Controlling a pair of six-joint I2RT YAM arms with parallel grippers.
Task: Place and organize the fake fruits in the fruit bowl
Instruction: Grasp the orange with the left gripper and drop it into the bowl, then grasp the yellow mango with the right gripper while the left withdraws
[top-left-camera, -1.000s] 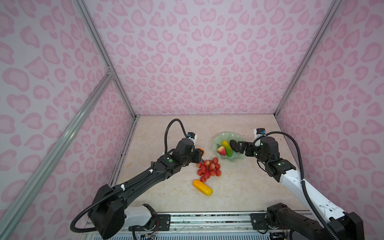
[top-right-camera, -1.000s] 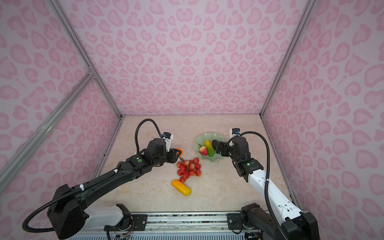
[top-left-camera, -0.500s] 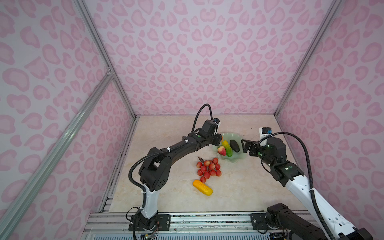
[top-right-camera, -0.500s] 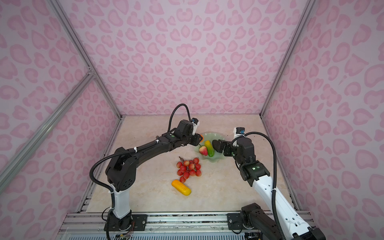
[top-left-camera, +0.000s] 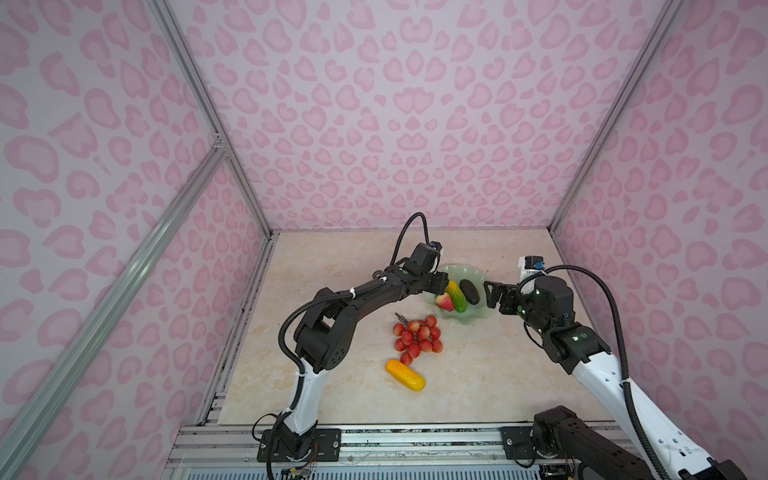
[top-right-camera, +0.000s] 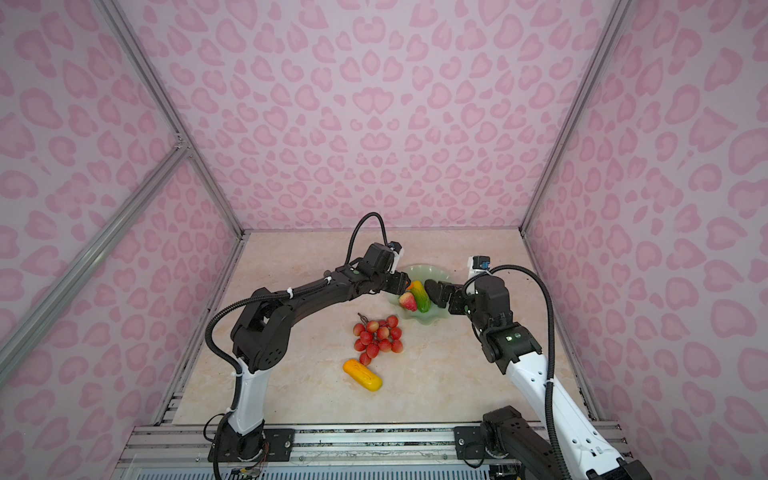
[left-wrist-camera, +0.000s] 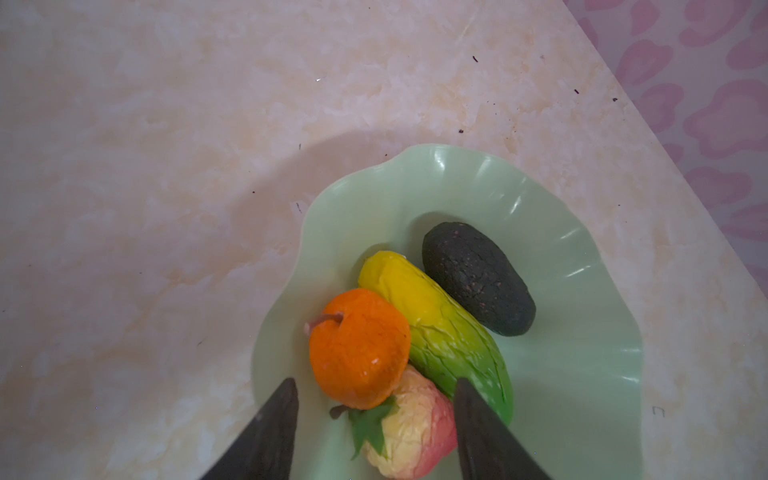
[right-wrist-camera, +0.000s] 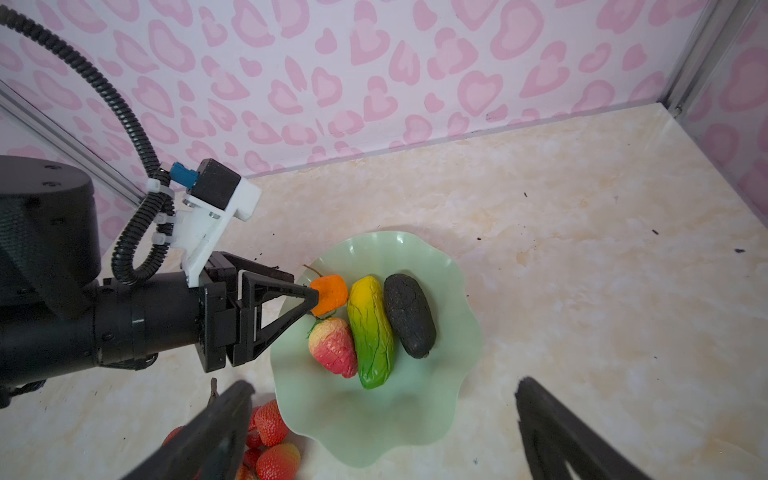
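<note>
4 fake fruits (left-wrist-camera: 440, 328) together in glossy, wavy-rimmed mint fruit bowl (left-wrist-camera: 582, 374) — left jaws, right jaws apart.

Found orange (left-wrist-camera: 359, 349) in fruit bowl (left-wrist-camera: 582, 374), just ahead of fingertips (left-wrist-camera: 282, 415) of left gripper (left-wrist-camera: 374, 386); strawberry-like fruit (left-wrist-camera: 411, 432) beneath them, touching orange. Logged bowl's oblong (left-wrist-camera: 436, 328), then bumpy oval (left-wrist-camera: 478, 278), side by side beyond. Noted grape-like bunch (top-left-camera: 417, 338) and second oblong (top-left-camera: 405, 375) on table (top-left-camera: 478, 374), outside bowl, back beside left arm (top-left-camera: 353, 303).

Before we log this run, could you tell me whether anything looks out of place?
Nothing is damaged or spilled. The red bunch and the yellow-orange oblong lie on the table, outside the fruit bowl.
</note>
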